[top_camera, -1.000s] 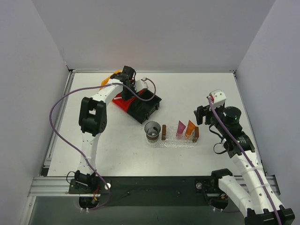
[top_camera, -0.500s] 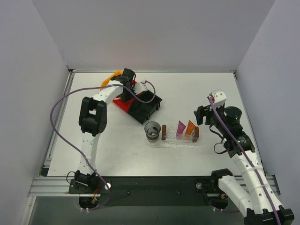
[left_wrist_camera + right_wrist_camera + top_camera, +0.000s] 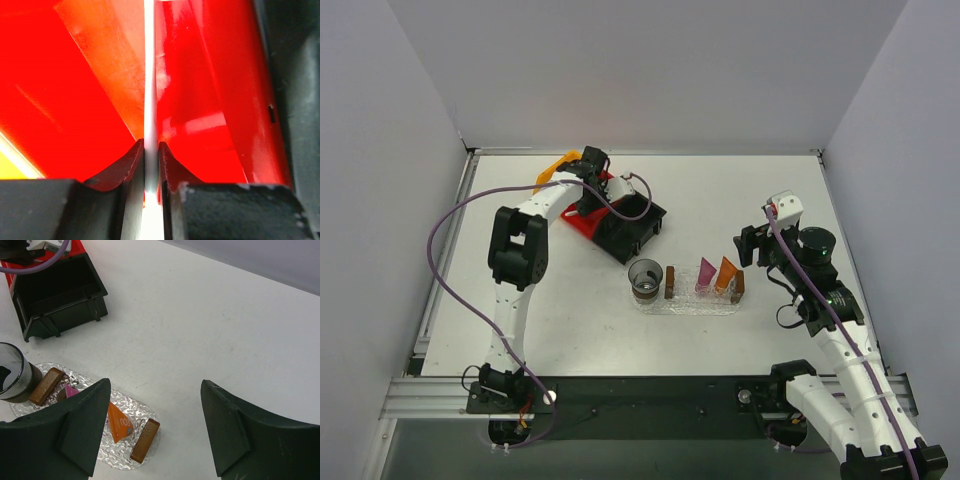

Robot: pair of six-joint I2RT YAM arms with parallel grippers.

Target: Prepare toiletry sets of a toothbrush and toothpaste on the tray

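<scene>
My left gripper (image 3: 588,188) is down inside the red bin (image 3: 582,224). In the left wrist view its jaws (image 3: 151,150) are shut on the thin white toothbrush (image 3: 150,75), which runs straight up between them against the red bin wall (image 3: 210,100). The clear bumpy tray (image 3: 692,303) lies mid-table, holding the magenta toothpaste tube (image 3: 706,273) and the orange one (image 3: 725,272). My right gripper (image 3: 752,245) is open and empty, hovering just right of the tray. In the right wrist view (image 3: 154,390) the orange tube (image 3: 118,422) and the tray (image 3: 131,404) lie beside the left finger.
A black bin (image 3: 628,228) sits against the red bin, and an orange bin (image 3: 558,165) is behind them. A dark cup (image 3: 645,277) stands at the tray's left end. Brown blocks (image 3: 145,440) flank the tubes. Grey walls enclose the table.
My left gripper has shifted slightly down over the red bin. The right arm and the things on the tray have not moved.
</scene>
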